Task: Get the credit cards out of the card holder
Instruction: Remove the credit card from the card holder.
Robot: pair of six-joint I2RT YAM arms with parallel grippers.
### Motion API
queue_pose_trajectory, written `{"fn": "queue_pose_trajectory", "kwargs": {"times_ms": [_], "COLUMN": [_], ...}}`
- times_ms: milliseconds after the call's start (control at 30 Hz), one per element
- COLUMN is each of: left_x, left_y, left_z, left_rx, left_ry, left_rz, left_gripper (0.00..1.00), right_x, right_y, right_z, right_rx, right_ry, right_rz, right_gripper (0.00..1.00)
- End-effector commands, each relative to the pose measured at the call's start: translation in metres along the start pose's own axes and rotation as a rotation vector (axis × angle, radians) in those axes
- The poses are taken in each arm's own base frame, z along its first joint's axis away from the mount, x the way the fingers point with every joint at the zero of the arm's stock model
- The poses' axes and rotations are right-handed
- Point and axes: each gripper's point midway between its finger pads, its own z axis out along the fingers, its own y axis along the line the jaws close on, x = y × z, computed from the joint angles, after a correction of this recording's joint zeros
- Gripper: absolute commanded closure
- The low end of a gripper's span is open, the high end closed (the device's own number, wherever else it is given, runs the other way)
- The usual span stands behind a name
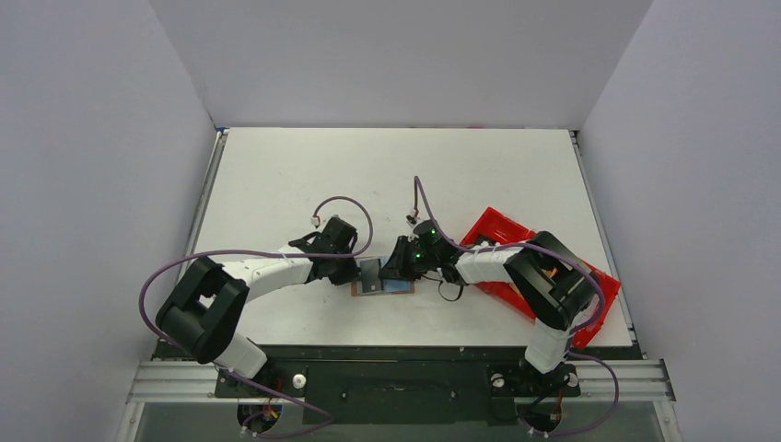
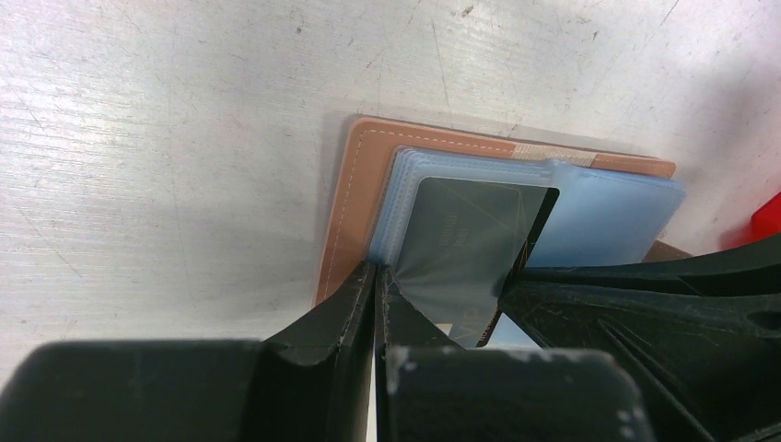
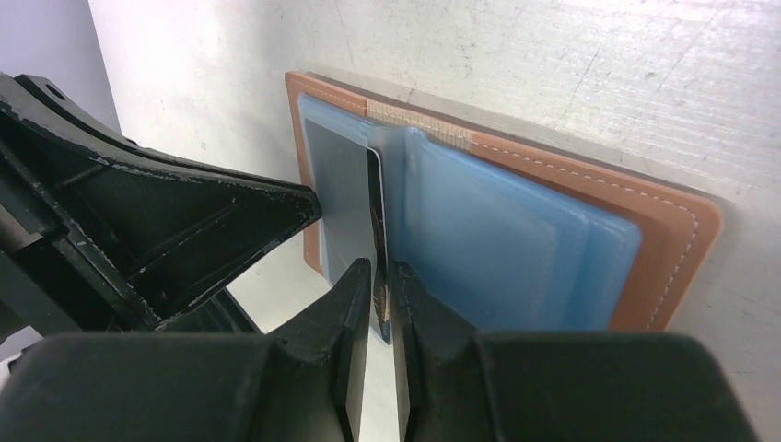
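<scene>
The brown leather card holder [image 1: 382, 281] lies open flat on the table, its light blue panels up; it also shows in the left wrist view [image 2: 339, 203] and the right wrist view [image 3: 677, 244]. My left gripper [image 1: 361, 272] [image 2: 378, 276] is shut on the edge of a light blue sleeve at the holder's left side. A dark grey credit card [image 2: 460, 235] sticks partly out of that sleeve. My right gripper [image 1: 392, 269] [image 3: 382, 276] has its jaws closed to a narrow slit around the edge of this card [image 3: 376, 212], which stands between them.
A long red plastic tray [image 1: 502, 238] lies right of the holder, under my right arm; its corner shows in the left wrist view [image 2: 769, 216]. The two grippers nearly touch over the holder. The table's front edge is in front of the holder.
</scene>
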Motion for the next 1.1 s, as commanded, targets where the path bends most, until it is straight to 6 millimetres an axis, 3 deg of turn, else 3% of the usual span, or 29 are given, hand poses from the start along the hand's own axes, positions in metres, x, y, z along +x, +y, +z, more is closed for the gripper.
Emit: {"fn": "queue_pose_trajectory", "kwargs": {"times_ms": [0,433,1067], "left_x": [0.063,0.068,0.076], "left_y": [0.107,0.113,0.123], "left_z": [0.010,0.011,0.014], "left_rx": [-0.365,-0.379,-0.385], "left_ry": [0.194,0.210,0.229], "left_rz": [0.074,0.065,0.030], "left_gripper": [1.00,1.00,1.00], "right_x": [-0.001,-0.006,-0.022], "right_y": [0.010,0.001,-0.018], "right_z": [0.005,0.000,-0.017], "right_rx": [-0.049,-0.046,0.054], "right_ry": [-0.015,-0.045,-0.092], "right_rz": [-0.018,0.024,-0.003], "right_gripper": [0.89,1.00,1.00]}}
